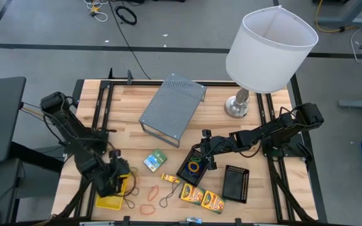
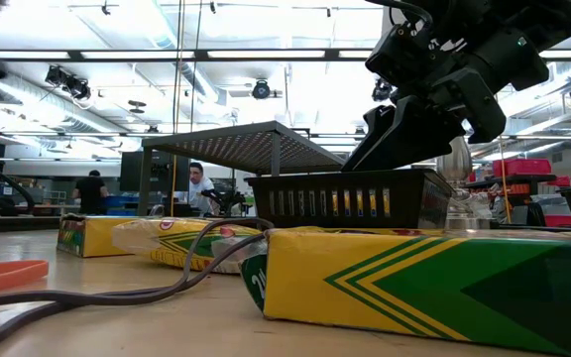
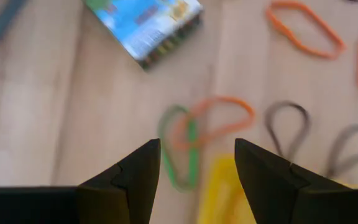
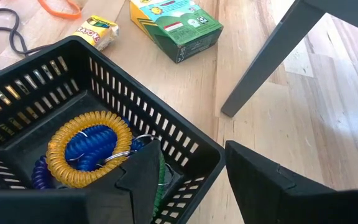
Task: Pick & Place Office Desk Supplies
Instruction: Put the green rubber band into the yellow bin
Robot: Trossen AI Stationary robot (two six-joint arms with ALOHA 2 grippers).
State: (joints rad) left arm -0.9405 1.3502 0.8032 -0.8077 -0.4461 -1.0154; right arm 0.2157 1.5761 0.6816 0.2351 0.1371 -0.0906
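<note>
My left gripper (image 3: 196, 167) hangs released above the yellow plastic basket (image 1: 110, 201), nothing held; the green rubber-band loop (image 3: 180, 155) lies on the table beside it. My right gripper (image 4: 188, 168), also spread, risks nudging the black mesh tray (image 4: 73, 118).

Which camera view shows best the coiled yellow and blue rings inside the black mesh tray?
The right wrist view: it looks down into the black mesh tray at the coiled rings. The high view shows them small; the low view shows only yellow glimpses through the slots; the left wrist view shows nothing.
</note>
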